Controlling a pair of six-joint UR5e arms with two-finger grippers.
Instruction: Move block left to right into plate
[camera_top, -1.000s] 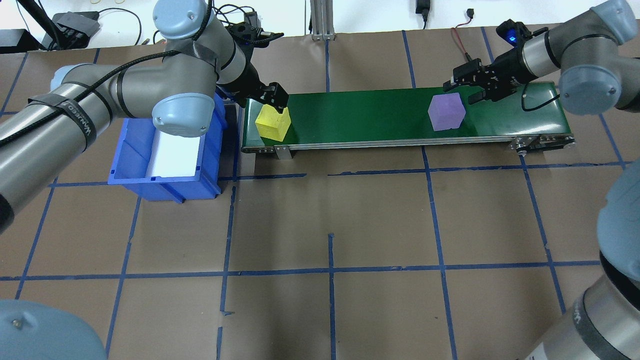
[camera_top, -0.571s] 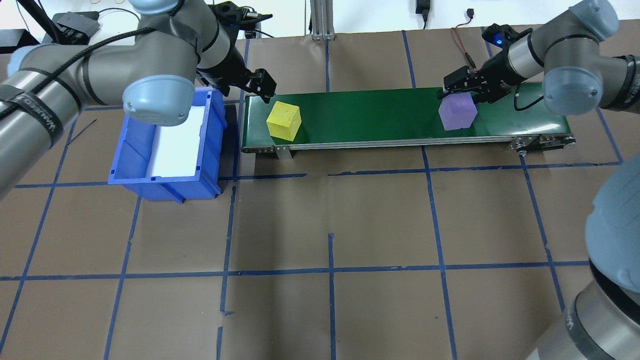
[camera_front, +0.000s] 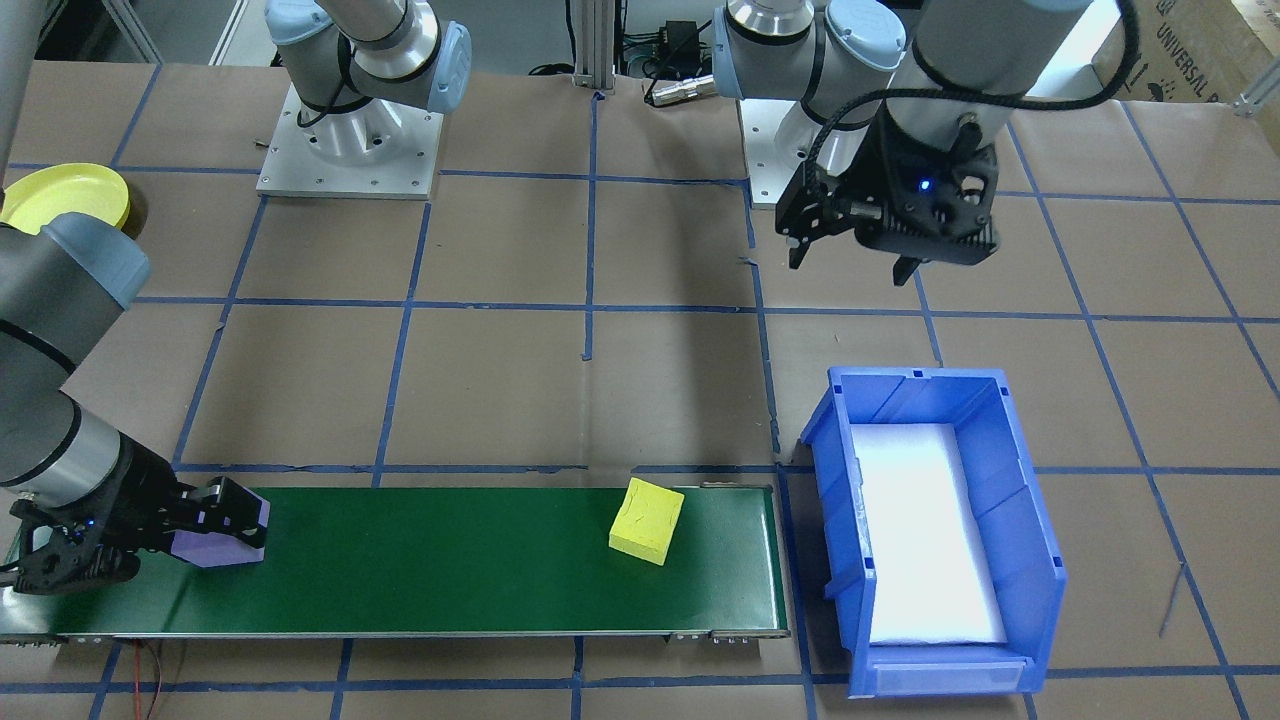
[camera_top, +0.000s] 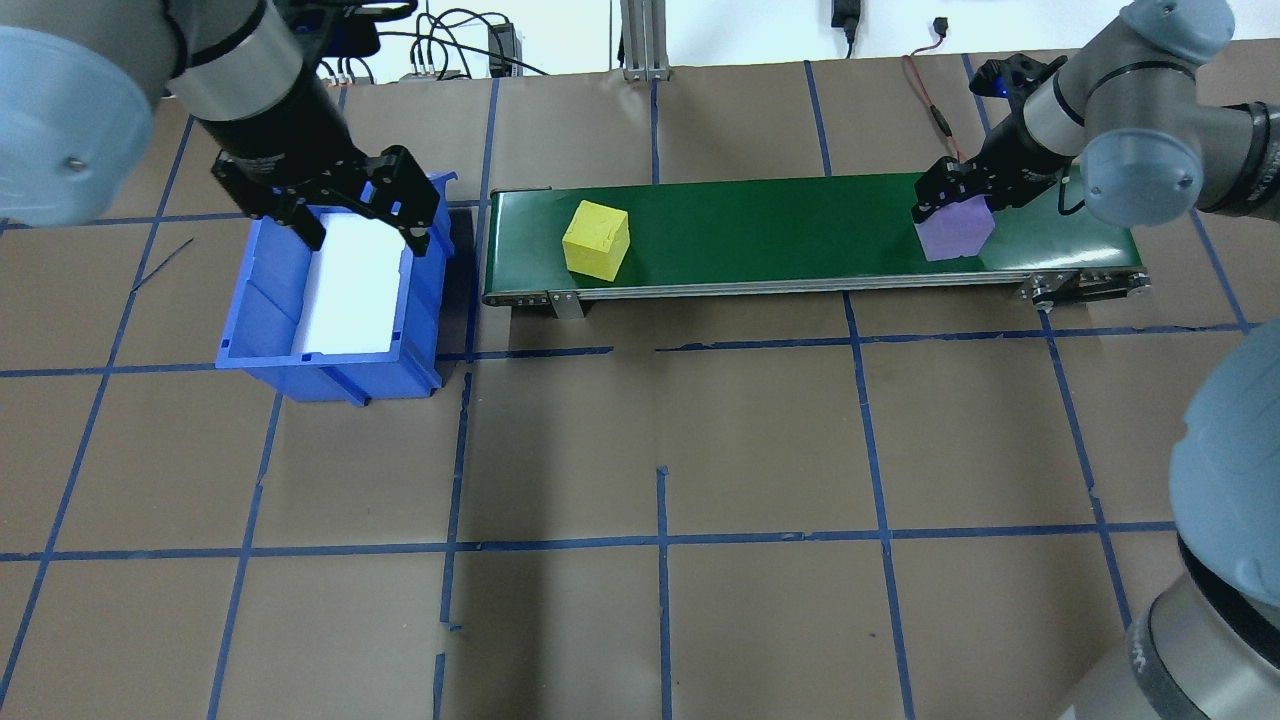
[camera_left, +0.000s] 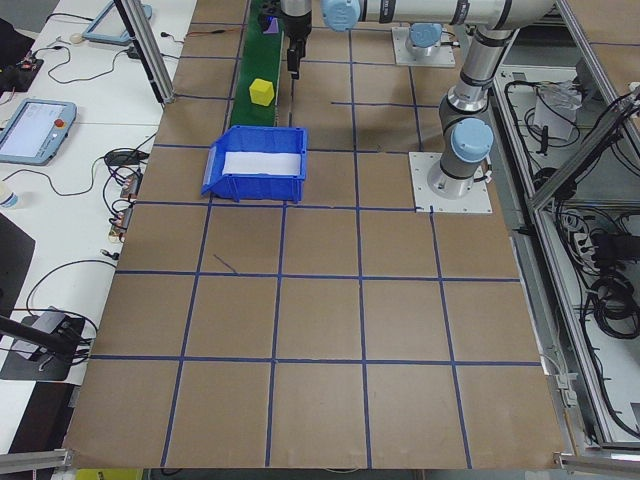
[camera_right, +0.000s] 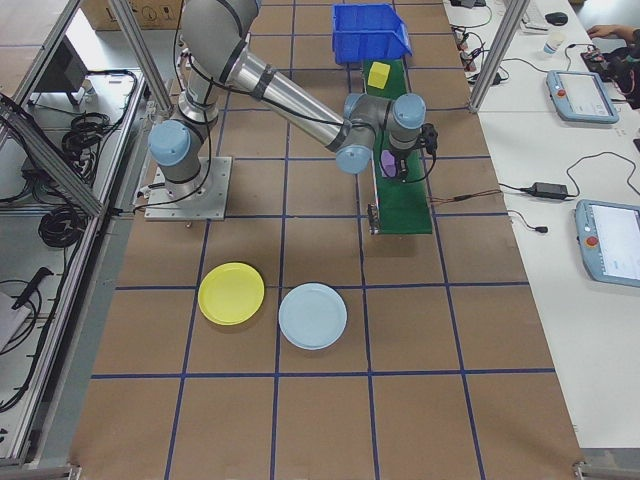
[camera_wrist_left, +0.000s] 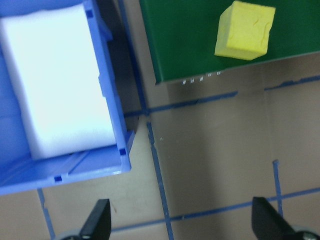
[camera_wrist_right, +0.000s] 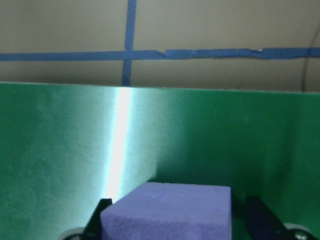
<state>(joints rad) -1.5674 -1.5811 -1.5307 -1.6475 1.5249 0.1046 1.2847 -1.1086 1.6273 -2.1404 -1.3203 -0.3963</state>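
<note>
Two foam-like cubes (camera_top: 596, 239) sit on smooth green belt (camera_top: 780, 228); right pincer (camera_top: 952, 198) seemingly straddles purple (camera_top: 955, 231), left pincer (camera_top: 362, 218) spread.

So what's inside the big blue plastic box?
Inside the blue plastic bin lies a flat white foam pad covering its floor. No blocks are in it. The bin's bottom beneath the pad is hidden.

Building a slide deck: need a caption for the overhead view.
Right gripper straddles the purple block on the green conveyor; left gripper hovers open above the blue bin.
</note>
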